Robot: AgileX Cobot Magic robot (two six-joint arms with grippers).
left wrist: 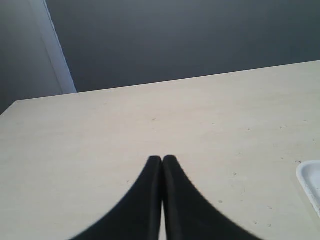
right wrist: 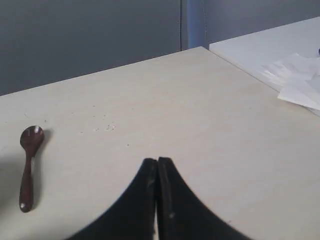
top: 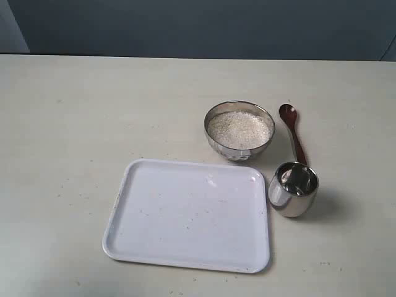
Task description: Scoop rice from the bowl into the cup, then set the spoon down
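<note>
Exterior view puts the spoon (top: pixel 292 131) flat on the table (top: pixel 74 111), just right of the bowl (top: pixel 238 153), its scoop at the far end and its handle running near toward the cup (top: pixel 291 201). The handle's tail is at or behind the cup's rim, and you cannot tell whether they touch. The rice (top: pixel 240 129) fills the bowl almost to the brim. No arm shows in this view. At the wrists, the left gripper (left wrist: pixel 162 159) and the right gripper (right wrist: pixel 157 161) both have their fingers pressed together and hold nothing, each over bare table. The right wrist view shows the spoon well apart from that gripper. Expect the spoon to be light and stiff, but its glossy wood looks slippery and the handle is thin and lies low. You will likely need to open wide and close right down at the table. Take it at mid-handle, clear of the scoop and the cup. The cup looks light and could tip if nudged. The rice is loose and will spill from a tilted scoop.
</note>
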